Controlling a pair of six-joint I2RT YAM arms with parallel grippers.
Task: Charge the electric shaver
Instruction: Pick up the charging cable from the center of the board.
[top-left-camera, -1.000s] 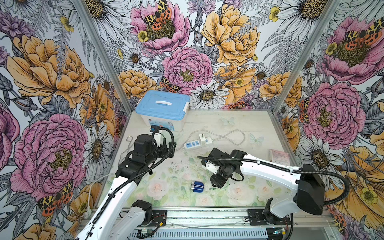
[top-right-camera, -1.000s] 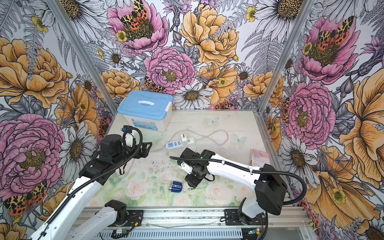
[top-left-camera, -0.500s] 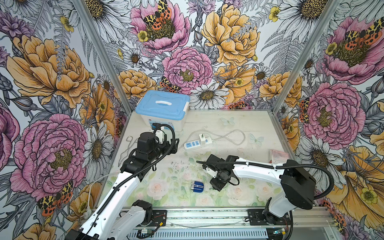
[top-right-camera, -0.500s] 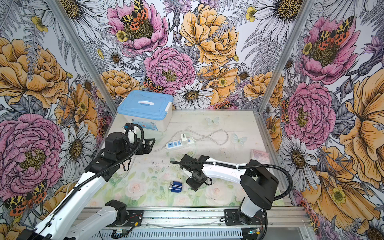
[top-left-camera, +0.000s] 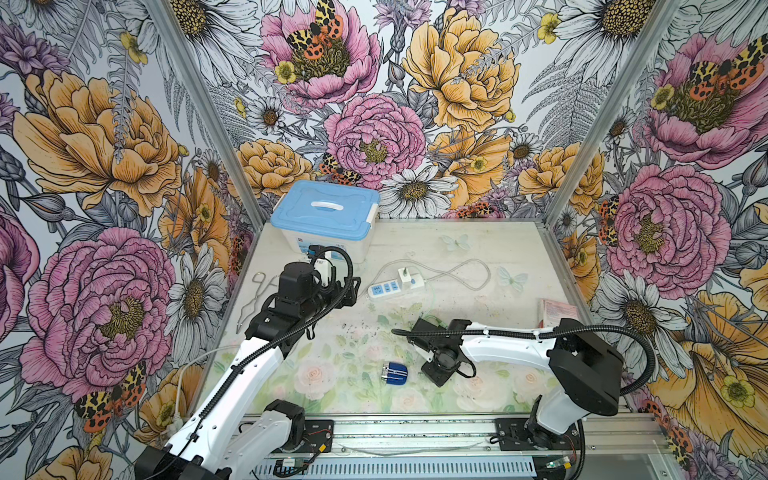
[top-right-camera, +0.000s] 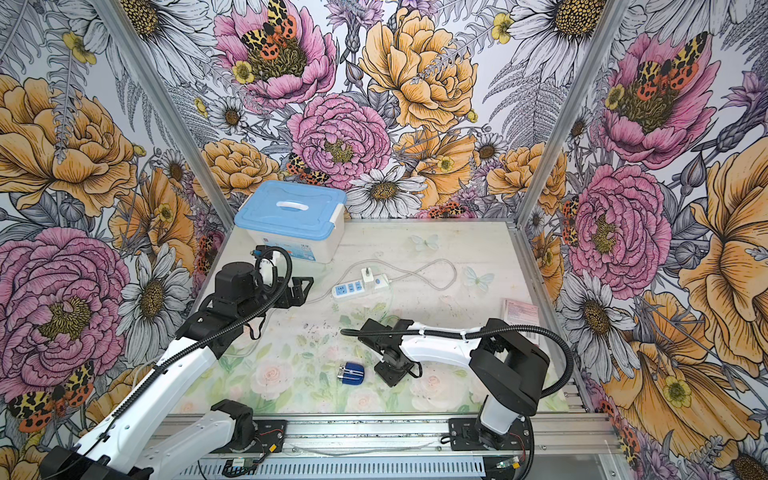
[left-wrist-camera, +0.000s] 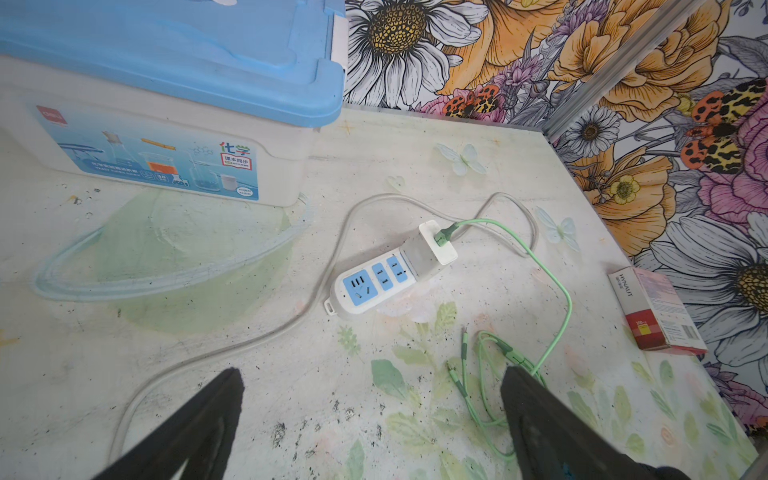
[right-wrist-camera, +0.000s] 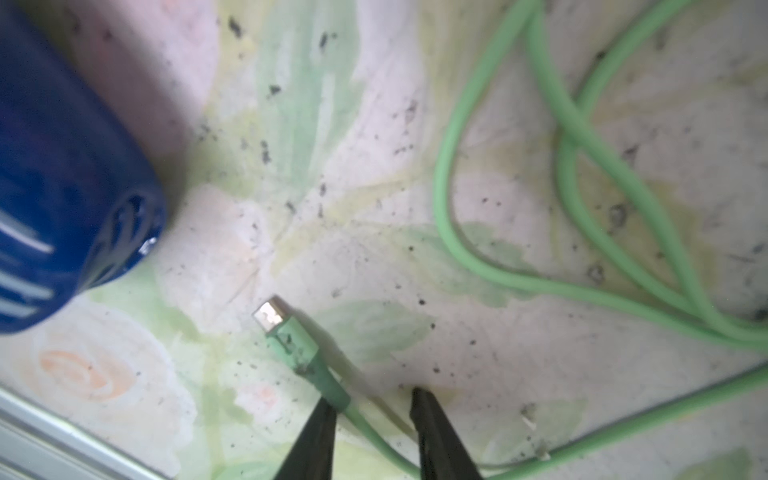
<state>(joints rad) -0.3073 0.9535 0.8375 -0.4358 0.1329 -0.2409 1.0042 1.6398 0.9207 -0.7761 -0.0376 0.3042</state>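
Charging looks part-prepared. Just left of the power strip, the left gripper hangs with its fingers spread wide and empty. The white charger adapter already sits in the strip's right end, with the green cable plugged into it. The electric shaver lies on its side on the table, well apart from the strip toward the front rail, and nothing is plugged into it. Right of the shaver, also in front of the strip, the right gripper stands with narrow fingers astride the cable, just behind its silver-tipped connector. One finger is against the cable and the other is clear of it, so the cable does not look pinched. I judge that gripping the connector, carrying it to the shaver and pushing it in are all left to do; the shaver's port cannot be seen. Counted from the left, there is one pair of metal tongs, one blue-lidded storage box, two grippers, one strip, one adapter, one cable, one shaver and one red-and-white carton.
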